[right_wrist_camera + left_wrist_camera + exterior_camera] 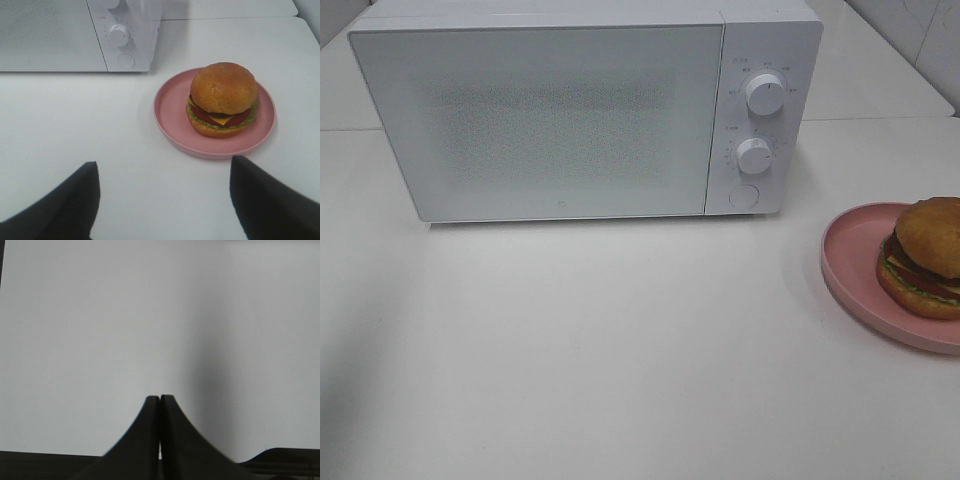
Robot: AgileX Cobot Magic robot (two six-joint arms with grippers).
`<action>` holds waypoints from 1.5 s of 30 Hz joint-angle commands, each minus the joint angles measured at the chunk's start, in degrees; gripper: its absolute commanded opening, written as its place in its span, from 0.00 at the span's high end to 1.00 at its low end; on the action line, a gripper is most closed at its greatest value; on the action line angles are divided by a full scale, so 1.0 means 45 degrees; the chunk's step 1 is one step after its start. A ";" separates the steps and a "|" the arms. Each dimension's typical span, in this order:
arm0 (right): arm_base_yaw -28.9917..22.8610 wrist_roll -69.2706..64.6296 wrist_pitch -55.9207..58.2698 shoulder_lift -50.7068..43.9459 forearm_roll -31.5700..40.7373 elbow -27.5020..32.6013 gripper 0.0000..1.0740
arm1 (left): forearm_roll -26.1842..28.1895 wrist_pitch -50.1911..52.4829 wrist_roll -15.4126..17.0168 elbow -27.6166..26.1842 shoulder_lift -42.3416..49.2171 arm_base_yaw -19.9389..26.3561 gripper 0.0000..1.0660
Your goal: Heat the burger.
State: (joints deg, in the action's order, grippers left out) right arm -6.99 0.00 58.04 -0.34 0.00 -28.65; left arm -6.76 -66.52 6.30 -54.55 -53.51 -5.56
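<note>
The burger (926,258) sits on a pink plate (855,262) at the right edge of the white table, in front and to the right of a white microwave (550,120) whose door is closed. In the right wrist view the burger (222,99) rests on the plate (171,107), some way ahead of my right gripper (164,170), which is open and empty. My left gripper (159,401) is shut, empty, over bare white table. Neither gripper shows in the exterior high view.
The microwave has two round knobs (763,94) and a round button (744,196) on its right panel. The white table (620,350) stretches in front of it. A tiled wall shows at the far right back.
</note>
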 commanded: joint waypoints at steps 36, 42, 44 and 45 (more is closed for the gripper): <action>0.0102 0.0140 -0.0115 -0.0318 0.0089 0.0013 0.36 | 0.3336 0.1515 -0.4940 0.5755 1.0886 0.0038 1.00; 0.0102 0.0140 -0.0115 -0.0318 0.0089 0.0013 0.36 | 0.3336 0.1515 -0.4940 0.5755 1.0886 0.0038 1.00; 0.0102 0.0140 -0.0115 -0.0318 0.0089 0.0013 0.36 | 0.3336 0.1515 -0.4940 0.5755 1.0886 0.0038 1.00; 0.0102 0.0140 -0.0115 -0.0318 0.0089 0.0013 0.36 | 0.3336 0.1515 -0.4940 0.5755 1.0886 0.0038 1.00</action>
State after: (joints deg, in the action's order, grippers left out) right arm -6.99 0.00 58.04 -0.34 0.00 -28.65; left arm 7.79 -60.50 -15.99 -28.76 -4.98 -5.56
